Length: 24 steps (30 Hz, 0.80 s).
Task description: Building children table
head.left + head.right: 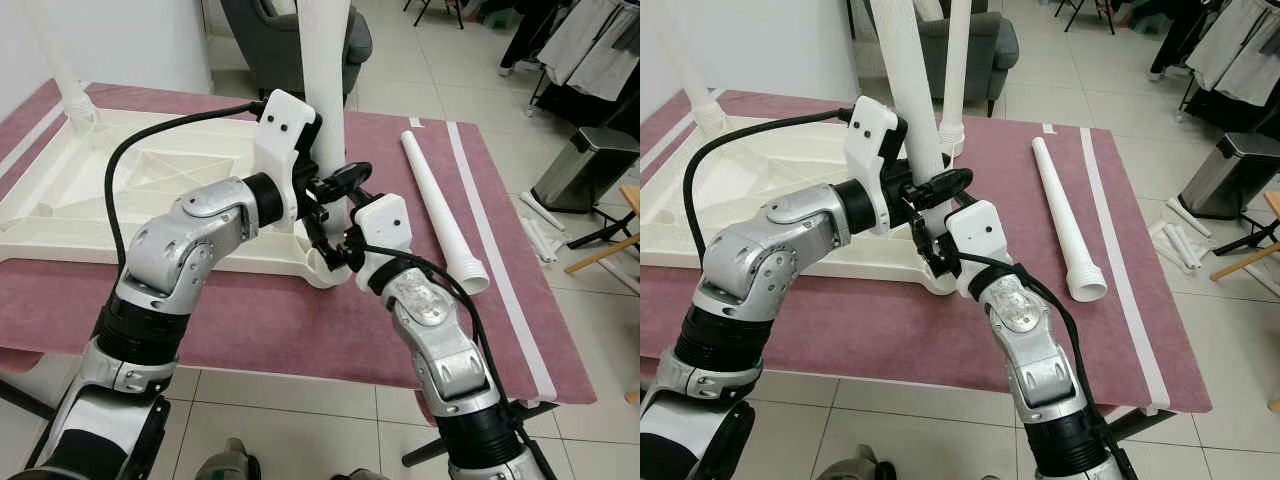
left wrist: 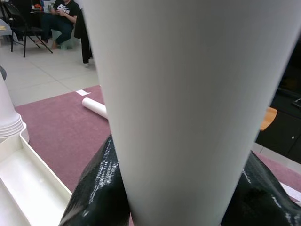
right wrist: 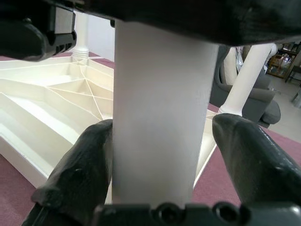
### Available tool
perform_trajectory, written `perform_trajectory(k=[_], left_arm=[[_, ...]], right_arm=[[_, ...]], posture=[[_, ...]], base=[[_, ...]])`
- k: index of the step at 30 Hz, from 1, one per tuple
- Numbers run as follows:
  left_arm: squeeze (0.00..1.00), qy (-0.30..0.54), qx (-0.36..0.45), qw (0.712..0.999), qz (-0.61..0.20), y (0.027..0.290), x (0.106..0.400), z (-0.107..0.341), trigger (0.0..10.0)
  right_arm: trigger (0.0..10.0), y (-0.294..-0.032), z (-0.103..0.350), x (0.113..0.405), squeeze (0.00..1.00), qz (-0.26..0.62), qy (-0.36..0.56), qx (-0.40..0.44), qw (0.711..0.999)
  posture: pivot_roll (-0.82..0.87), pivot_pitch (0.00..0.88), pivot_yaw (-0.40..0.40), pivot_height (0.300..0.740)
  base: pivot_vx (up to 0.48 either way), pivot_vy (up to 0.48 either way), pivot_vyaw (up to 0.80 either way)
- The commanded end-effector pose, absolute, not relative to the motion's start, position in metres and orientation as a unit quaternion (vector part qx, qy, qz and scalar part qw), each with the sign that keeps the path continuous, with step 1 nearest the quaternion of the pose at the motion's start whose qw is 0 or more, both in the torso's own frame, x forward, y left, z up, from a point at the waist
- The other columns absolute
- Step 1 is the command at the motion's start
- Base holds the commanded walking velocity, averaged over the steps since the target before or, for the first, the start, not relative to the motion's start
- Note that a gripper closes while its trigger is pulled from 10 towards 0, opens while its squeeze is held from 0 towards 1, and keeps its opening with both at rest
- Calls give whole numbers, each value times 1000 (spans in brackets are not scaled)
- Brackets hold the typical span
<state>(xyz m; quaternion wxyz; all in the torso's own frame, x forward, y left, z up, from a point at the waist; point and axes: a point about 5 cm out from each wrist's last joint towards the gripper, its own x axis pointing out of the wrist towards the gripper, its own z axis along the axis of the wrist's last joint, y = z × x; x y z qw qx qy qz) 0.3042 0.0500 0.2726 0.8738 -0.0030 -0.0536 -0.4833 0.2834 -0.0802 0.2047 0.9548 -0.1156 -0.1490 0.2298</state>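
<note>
Left eye view: an upturned white tabletop [image 1: 120,200] lies on a mauve cloth [image 1: 250,310] spread over a work surface; an upright white leg [image 1: 328,90] stands at its near right corner; the left gripper [image 1: 335,185] clasps that leg from the side, while the right gripper [image 1: 335,250] sits just below it around the leg's shaft; another leg [image 1: 70,70] already stands at the far left corner; a loose leg [image 1: 440,210] lies flat on the cloth to the right, apart from the tabletop; a steel bin [image 1: 585,170] stands on the tiled floor beyond.

Right eye view: a further upright leg [image 1: 955,70] shows at the far right corner; so three legs appear to be up and one, judging by the loose piece, is left to fit.

Left wrist view: the left gripper's black fingers [image 2: 99,188] press on both sides of the broad white leg, closed around it; a seated person [image 2: 61,19] is in the background.

Right wrist view: the right gripper's fingers [image 3: 80,169] flank the same leg; one touches it, the other stands just off, so the hold looks loose; whether the leg is fully seated cannot be told.
</note>
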Motion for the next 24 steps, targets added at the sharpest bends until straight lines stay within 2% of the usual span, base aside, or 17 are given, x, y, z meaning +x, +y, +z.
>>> perform_trajectory(k=[1, 7, 8, 11, 12, 23, 24], left_arm=[[0, -71, 9, 856, -513, 46, 298, 278, 0], [0, -71, 12, 852, -518, 45, 296, 277, 0], [0, -74, 13, 849, -523, 44, 294, 277, 0], [0, -77, 14, 847, -525, 44, 293, 277, 0], [0, -80, 16, 846, -527, 43, 292, 278, 0], [0, -107, 42, 845, -522, 41, 291, 278, 0], [478, -113, 50, 843, -523, 39, 290, 278, 10000]], right_arm=[[10000, -81, 205, 286, 0, 233, -144, -110, 955], [10000, -77, 207, 286, 0, 246, -147, -112, 951], [3255, -76, 207, 286, 0, 253, -143, -109, 951], [3255, -75, 207, 287, 0, 256, -140, -107, 951], [0, -75, 206, 287, 0, 258, -135, -106, 951], [0, -75, 201, 287, 0, 262, -117, -98, 953], [0, -75, 202, 287, 0, 261, -119, -92, 953]], posture=[[120, 0, -3, 740], [122, 0, -6, 740], [123, 0, -8, 740], [123, 0, -8, 740], [124, 0, -9, 740], [123, 0, -8, 740], [121, 0, -7, 740]], base=[[0, 0, 0], [0, 0, 0], [0, 0, 0], [0, 0, 0], [0, 0, 0], [0, 0, 0], [0, 0, 0]])
